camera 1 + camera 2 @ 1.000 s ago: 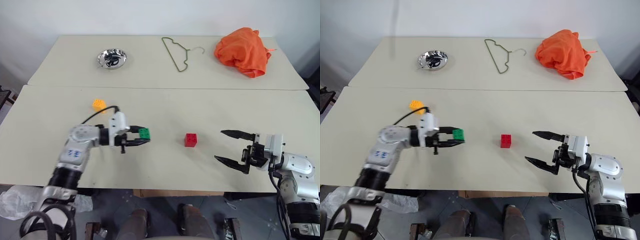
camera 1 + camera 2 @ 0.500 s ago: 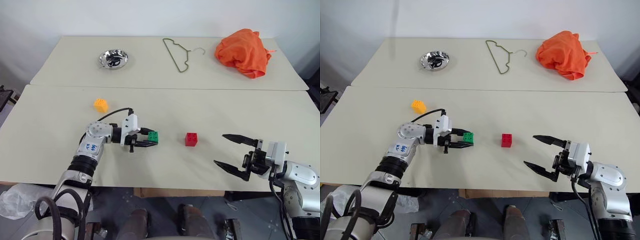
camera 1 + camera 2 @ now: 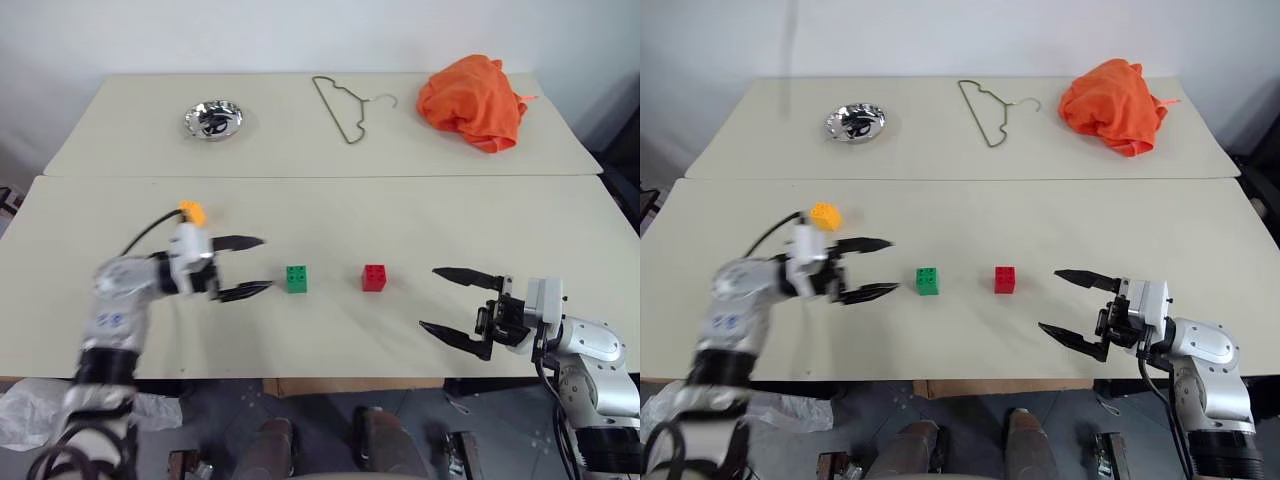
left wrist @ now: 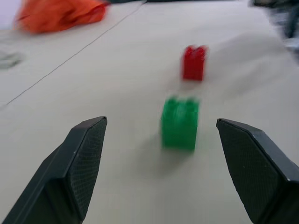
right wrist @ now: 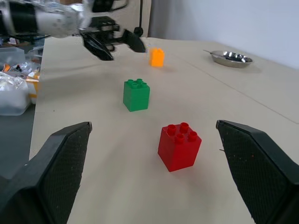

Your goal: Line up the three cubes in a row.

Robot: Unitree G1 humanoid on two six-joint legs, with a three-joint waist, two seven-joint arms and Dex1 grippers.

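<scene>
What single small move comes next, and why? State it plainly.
Probably swing the open left gripper back toward the small yellow-orange studded plastic cube. The green studded plastic cube stands free on the table beside the red studded plastic cube, the two already side by side, while the yellow-orange one sits apart, behind the left arm and off their line.

Red cube [image 5: 179, 146] nearest, ahead of R gripper [image 5: 154, 175] fingers [image 5: 63, 161], wide apart. Green cube [image 5: 136, 94] beyond, orange cube [image 5: 157, 57] farther. L gripper [image 5: 114, 44] open, past green. Steel bowl [image 5: 231, 58] far side.
</scene>
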